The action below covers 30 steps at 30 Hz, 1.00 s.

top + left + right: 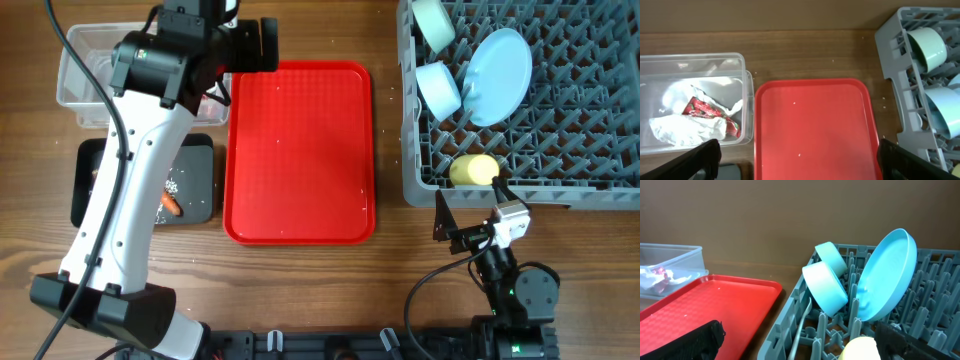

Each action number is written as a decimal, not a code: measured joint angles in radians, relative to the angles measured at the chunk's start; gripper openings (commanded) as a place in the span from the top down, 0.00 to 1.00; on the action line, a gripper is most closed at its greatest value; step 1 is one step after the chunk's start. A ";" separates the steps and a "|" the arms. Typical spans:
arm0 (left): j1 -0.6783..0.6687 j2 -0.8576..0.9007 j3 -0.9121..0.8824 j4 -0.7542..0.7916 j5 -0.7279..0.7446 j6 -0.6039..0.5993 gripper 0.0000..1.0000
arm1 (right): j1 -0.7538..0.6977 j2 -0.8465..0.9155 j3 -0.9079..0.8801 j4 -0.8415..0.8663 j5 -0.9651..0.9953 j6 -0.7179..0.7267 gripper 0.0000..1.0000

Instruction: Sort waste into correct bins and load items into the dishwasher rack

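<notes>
The grey dishwasher rack [415,150] at the right holds the pale green bowl [430,20], the white-blue bowl [438,88], the pale blue plate [498,75] and the yellow cup [473,170]. In the right wrist view the plate [887,275], both bowls [825,287] and the cup [860,350] also show. The clear box [747,100] holds crumpled white and red-printed wrappers [700,117]. The black tray [195,180] holds the carrot [170,206] and rice grains [171,186]. My left gripper [800,165] is open and empty above the red tray's far end. My right gripper [800,340] is open and empty at the rack's front left corner.
The flat red tray [300,150] lies in the middle with a few white specks on it. A grey utensil handle [802,325] lies in the rack near its left wall. My left arm [130,190] crosses over the black tray and hides part of it.
</notes>
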 measured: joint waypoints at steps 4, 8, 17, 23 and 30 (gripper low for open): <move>0.022 -0.001 -0.001 0.105 0.080 0.001 0.00 | 0.000 0.000 0.000 0.000 0.000 0.000 0.00; 0.029 -0.012 -0.003 0.261 0.113 0.019 0.00 | 0.000 0.000 0.000 0.000 0.000 0.000 0.00; 0.142 -0.327 -0.343 0.533 0.135 0.125 0.00 | 0.000 -0.001 0.000 -0.001 -0.003 0.000 0.00; 0.289 -0.760 -0.912 0.711 0.138 0.127 0.00 | 0.000 -0.002 -0.001 0.000 -0.003 0.000 0.00; 0.349 -1.199 -1.598 1.069 0.141 0.122 0.00 | 0.000 -0.002 -0.002 -0.001 -0.006 0.000 0.00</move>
